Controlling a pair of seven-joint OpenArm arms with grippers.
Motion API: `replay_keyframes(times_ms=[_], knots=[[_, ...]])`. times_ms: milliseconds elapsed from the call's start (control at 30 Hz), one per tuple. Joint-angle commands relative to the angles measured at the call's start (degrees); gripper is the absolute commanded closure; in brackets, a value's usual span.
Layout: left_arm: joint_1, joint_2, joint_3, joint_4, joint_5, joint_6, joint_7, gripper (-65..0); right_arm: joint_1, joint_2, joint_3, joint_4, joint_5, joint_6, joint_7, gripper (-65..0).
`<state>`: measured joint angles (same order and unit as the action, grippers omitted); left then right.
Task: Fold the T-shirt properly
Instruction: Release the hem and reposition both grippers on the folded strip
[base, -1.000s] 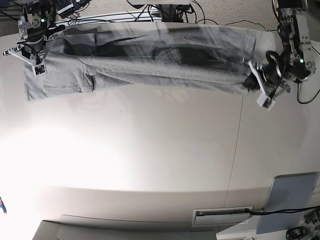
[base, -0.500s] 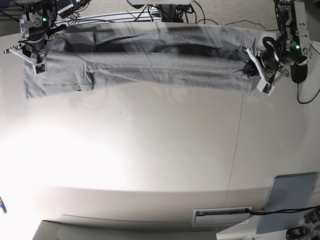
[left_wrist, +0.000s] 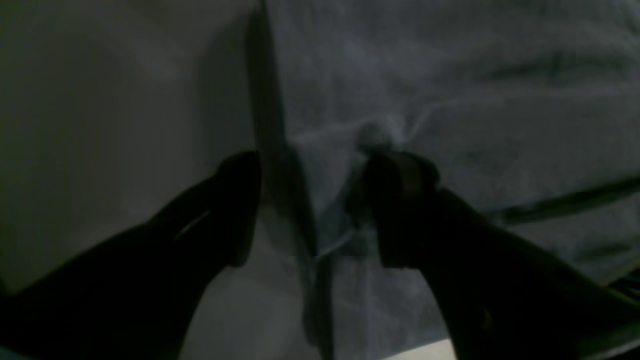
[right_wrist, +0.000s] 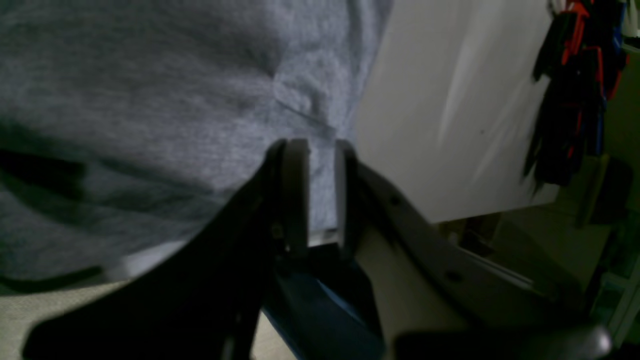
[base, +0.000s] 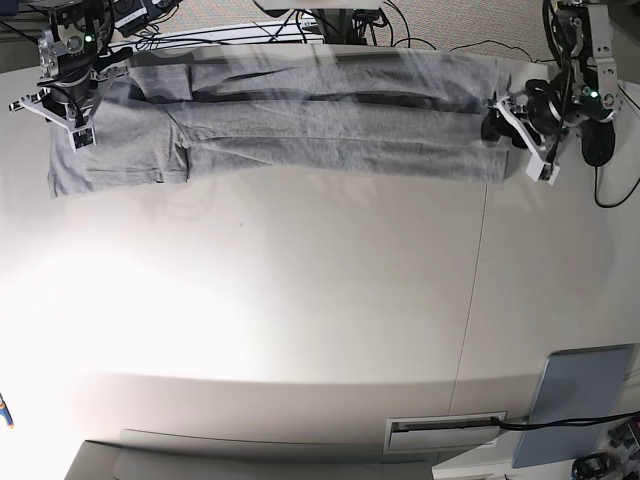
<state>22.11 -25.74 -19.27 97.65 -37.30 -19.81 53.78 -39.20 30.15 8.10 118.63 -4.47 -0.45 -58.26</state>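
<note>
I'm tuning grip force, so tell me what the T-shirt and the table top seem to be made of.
The T-shirt: soft knit fabric, probably cotton jersey, heather grey and matte; the right wrist view shows a fuzzy, flecked weave and soft creases. The table top: a hard, smooth, off-white sheet, perhaps laminate or painted board; it throws back a broad glare and shows a thin seam line. The exact material cannot be told.
</note>
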Motion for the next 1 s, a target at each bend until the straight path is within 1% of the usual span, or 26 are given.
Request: replay_keyframes(times_ms=[0, 67, 133, 167, 233, 267, 333, 367, 433, 467, 500, 567, 700, 833, 900, 967], knots=[[-0.24, -0.94, -0.44, -0.85, -1.01, 0.31, 0.13, -36.7, -0.11, 0.83, 0.63, 0.9, -0.72, -0.7, 1.16, -10.0], [-0.22, -0.94, -0.44, -3.26, -3.69, -0.22, 0.2, -36.7, -0.11, 0.83, 0.63, 0.9, -0.72, -0.68, 2.4, -10.0], [-0.22, -0.96, -0.44, -4.85, -8.61, -4.44, 1.25, -36.7, -0.11, 0.83, 0.63, 0.9, -0.72, -0.68, 3.41, -10.0], [-0.22, -0.94, -0.44, -5.27, -11.5, -6.03, 2.27, -36.6, -0.09, 0.83, 0.63, 0.9, -0.72, -0.7, 3.67, -10.0], [-0.24, -0.94, -0.44, -5.66, -16.11, -8.24, 4.31, -34.1, 0.17, 0.83, 0.63, 0.9, -0.7, -0.68, 3.85, -10.0], [-0.22, -0.94, -0.44, -5.66, -17.33, -9.07, 4.81, -31.6, 0.22, 0.83, 0.63, 0.9, -0.72, -0.7, 3.91, -10.0], [-0.22, -0.94, -0.44, -5.66, -17.84, -9.22, 4.85, -23.8, 0.33, 0.83, 0.63, 0.9, -0.72, -0.7, 4.07, -10.0], [-0.24, -0.96, -0.44, -5.66, -17.79, -9.2, 4.63, -18.4, 0.33, 0.83, 0.63, 0.9, -0.72, -0.68, 4.33, -10.0], [-0.42, -0.98, -0.46, -5.66, -16.96, -9.16, 3.48, -4.9, 0.33, 0.83, 0.63, 0.9, -0.72, -0.68, 4.79, -10.0], [-0.74, -0.96, -0.63, -5.66, -15.85, -9.16, 3.26, 0.0, 0.33, 0.83, 0.63, 0.9, -0.72, -0.68, 4.98, -10.0], [-1.14, -0.98, -1.09, -5.66, -14.67, -8.55, 3.26, 0.0, 0.33, 0.83, 0.63, 0.9, -0.7, -0.7, 5.09, -10.0], [-2.25, -0.98, -2.78, -5.42, -11.78, -5.81, 3.28, 0.0, 0.33, 0.83, 0.63, 0.9, -0.7, -0.68, 5.31, -10.0], [-4.5, -1.05, -6.86, -2.32, -3.74, -2.56, 4.66, 0.0, 0.33, 0.83, 0.63, 0.9, -0.7, -0.7, 5.99, -10.0], [-4.96, -1.07, -8.0, 5.2, 1.03, 0.92, 9.42, 0.0, 0.33, 0.83, 0.63, 0.9, -0.68, -0.7, 6.91, -10.0], [-3.89, -1.07, -7.63, 9.9, 2.6, 2.19, 9.6, 0.0, 0.33, 0.81, 0.63, 0.9, -0.66, -0.7, 7.39, -10.0], [-1.7, -0.74, -7.06, 15.1, 4.74, 5.55, 8.74, 0.0, 0.33, 0.83, 0.63, 0.9, -0.63, -0.7, 7.34, -10.0]])
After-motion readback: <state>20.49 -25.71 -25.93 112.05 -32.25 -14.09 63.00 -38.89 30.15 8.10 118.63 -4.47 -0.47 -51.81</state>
